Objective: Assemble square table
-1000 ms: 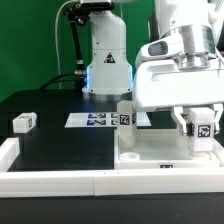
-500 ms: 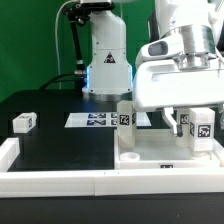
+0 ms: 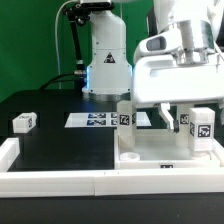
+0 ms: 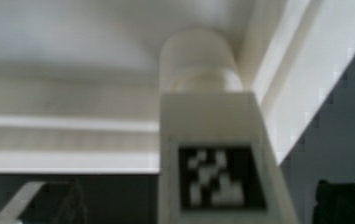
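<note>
Although the arm's bulky white wrist housing [image 3: 180,75] fills the exterior view toward two o'clock, the gripper [image 3: 194,118] shows beneath it. Its fingers [image 3: 169,118] stand wide to either side of an upright leg [image 3: 203,126] and hold nothing; the finger on the far side is hard to make out. That leg stands on the square table panel [image 3: 150,158], which lies toward five o'clock and is cut off at the frame's edge. A second leg [image 3: 125,118] stands at the panel's eleven o'clock corner. A loose leg [image 3: 24,122] lies well apart at nine o'clock on the black surface [image 3: 60,145]. The marker board [image 3: 95,120] lies flat before the robot base [image 3: 105,60], a low white wall [image 3: 50,182] runs along six o'clock, and a green backdrop [image 3: 30,40] closes the room. From the wrist view the upright leg [image 4: 209,130] looms blurred between dim fingertips [image 4: 346,200], with clear gaps either side and the panel's white rim [image 4: 67,60] behind.
</note>
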Tool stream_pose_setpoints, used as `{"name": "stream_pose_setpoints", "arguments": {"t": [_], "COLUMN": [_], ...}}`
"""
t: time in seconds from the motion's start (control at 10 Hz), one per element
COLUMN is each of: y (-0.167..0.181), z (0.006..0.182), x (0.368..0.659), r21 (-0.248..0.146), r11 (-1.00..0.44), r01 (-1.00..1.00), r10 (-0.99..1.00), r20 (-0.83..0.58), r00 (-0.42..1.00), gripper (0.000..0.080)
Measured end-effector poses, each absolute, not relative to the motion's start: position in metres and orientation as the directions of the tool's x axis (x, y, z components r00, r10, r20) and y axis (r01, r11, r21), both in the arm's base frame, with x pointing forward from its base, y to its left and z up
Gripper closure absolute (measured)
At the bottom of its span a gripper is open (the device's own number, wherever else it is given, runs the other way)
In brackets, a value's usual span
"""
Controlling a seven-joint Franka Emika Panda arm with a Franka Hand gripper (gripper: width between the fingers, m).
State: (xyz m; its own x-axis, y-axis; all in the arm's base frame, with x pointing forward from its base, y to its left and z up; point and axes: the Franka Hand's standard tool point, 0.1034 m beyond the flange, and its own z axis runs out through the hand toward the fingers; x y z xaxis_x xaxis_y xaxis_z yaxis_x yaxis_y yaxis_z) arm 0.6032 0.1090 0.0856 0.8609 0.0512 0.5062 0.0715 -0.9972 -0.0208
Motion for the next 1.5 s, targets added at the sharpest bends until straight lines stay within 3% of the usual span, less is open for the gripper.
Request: {"name": "stream_pose_setpoints", "arguments": {"t": [0.3,0.4,0.5,0.8,1.1,1.5], "y": [0.108,0.107,0.108,0.113,0.113,0.112], "z": [0.111,0.112,0.107,0.097,0.09,0.086], "x": [0.606,0.607,0.605,0.601,0.597,0.601], "r21": [-0.053,-0.047,-0.05,-0.112,-0.131,-0.116], "r11": [-0.996,-0.996,-0.996,-0.992,-0.988,-0.99], "r01": [0.072,0.07,0.069,0.066,0.078,0.08], "r10": [0.04,0.039,0.038,0.037,0.07,0.068], "r20": [0.459,0.475,0.46,0.244,0.064,0.106], "r00": [0.888,0.879,0.887,0.969,0.995,0.992], "gripper": [0.015,0.015,0.015,0.015,0.015,0.015]}}
